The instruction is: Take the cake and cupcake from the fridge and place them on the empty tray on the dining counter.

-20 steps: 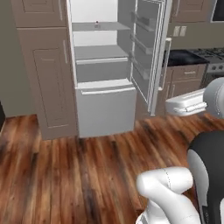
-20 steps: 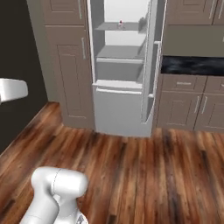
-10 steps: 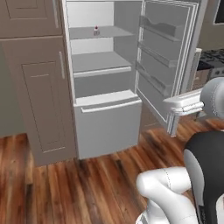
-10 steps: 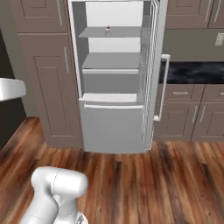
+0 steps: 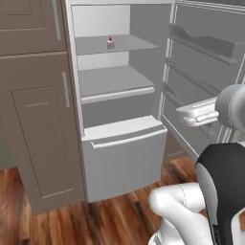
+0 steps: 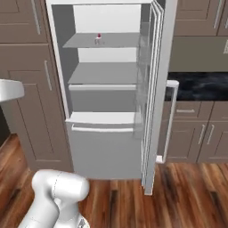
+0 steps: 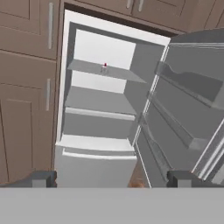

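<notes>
The fridge (image 5: pixel 124 158) (image 6: pixel 102 147) (image 7: pixel 96 162) stands straight ahead with its door swung wide and its pale shelves showing. On the upper shelf sits the cake (image 5: pixel 110 42) (image 6: pixel 98 38) (image 7: pixel 104 67), a tiny white piece with a red cherry on top. The cupcake is not visible from here. The tray and the dining counter are out of view. My gripper (image 7: pixel 113 179) is open and holds nothing, well short of the fridge and higher than the cake's shelf. My white hand (image 5: pixel 201 112) hangs in front of the open door.
The open fridge door (image 5: pixel 206 57) (image 6: pixel 158 89) juts out on the right with its door racks. Brown wood cabinets (image 5: pixel 33 119) (image 6: pixel 26 89) flank the fridge on the left. A black counter top (image 6: pixel 200 84) lies right of the door. The floor (image 6: pixel 187 191) is wood.
The whole picture has shifted: the base has driven closer to the fridge, which now looms much larger. The gripper stays open.
</notes>
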Robot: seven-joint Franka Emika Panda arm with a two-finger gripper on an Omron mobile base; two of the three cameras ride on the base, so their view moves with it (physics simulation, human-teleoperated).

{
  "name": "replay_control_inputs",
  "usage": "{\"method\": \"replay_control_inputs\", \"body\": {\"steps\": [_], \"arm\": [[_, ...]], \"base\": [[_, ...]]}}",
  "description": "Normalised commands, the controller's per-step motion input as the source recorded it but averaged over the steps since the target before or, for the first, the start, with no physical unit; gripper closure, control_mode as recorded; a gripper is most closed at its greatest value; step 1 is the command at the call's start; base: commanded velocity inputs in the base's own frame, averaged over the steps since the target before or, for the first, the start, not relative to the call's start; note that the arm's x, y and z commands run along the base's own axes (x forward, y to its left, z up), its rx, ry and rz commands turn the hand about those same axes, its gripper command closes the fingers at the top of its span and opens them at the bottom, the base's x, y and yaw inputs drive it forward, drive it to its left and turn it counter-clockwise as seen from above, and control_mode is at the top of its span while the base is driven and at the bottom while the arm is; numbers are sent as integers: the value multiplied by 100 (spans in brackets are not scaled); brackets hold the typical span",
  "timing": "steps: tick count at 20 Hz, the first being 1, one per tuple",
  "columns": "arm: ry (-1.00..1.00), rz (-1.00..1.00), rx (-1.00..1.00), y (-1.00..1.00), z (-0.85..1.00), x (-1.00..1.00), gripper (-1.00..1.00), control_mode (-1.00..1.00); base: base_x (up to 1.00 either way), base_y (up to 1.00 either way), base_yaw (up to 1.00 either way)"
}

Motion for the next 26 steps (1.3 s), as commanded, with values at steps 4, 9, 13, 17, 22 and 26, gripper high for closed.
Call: {"method": "replay_control_inputs", "body": {"steps": [4,9,13,17,22,26], "arm": [[0,0,0,0,0,0,-100,100],[0,0,0,0,0,0,-100,100],[0,0,0,0,0,0,-100,100],[0,0,0,0,0,0,-100,100],[0,0,0,0,0,0,-100,100],[0,0,0,0,0,0,-100,100]], "base": [[100,-40,1],[100,-11,0],[100,100,-14],[100,47,-13],[100,0,-1],[100,-37,4]]}}
